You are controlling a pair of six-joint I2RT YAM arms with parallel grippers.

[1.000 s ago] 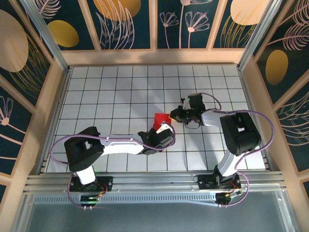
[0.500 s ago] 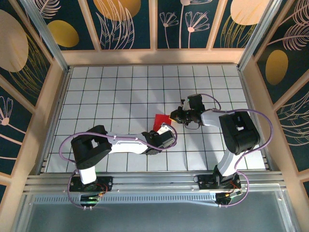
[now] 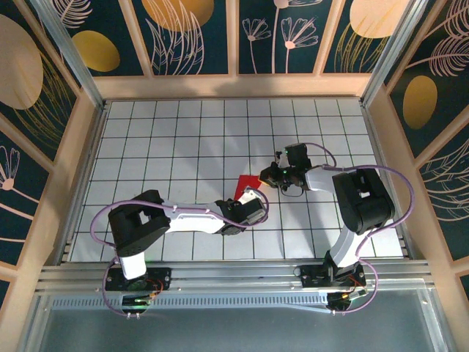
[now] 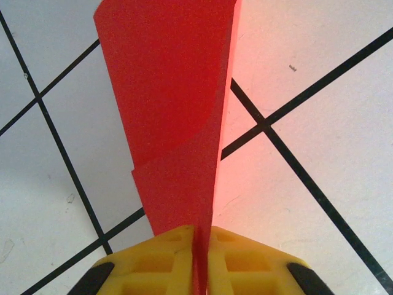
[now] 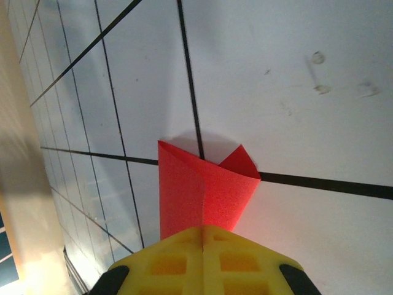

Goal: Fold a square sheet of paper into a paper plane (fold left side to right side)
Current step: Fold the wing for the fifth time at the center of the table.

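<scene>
Counter (image 3: 161, 139) lay bare from 9 through 12 to 3 o'clock. Centre blocked: left tool (image 3: 256, 192) and right tool (image 3: 268, 177), both clamping sheet of paper (image 3: 248, 181).

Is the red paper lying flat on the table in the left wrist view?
No, the red paper is pinched between the left gripper's closed yellow fingers and stands up edge-on.

The white desk (image 3: 183, 147), ruled in black grid lines (image 4: 61, 153), extends flat on every side of the left tool (image 3: 252, 193) and right tool (image 3: 265, 176), with dark floral wall panels (image 3: 198, 37) in pale wooden framing (image 3: 234, 86) beyond them and an aluminium rail (image 3: 234, 279) in front of them.
</scene>
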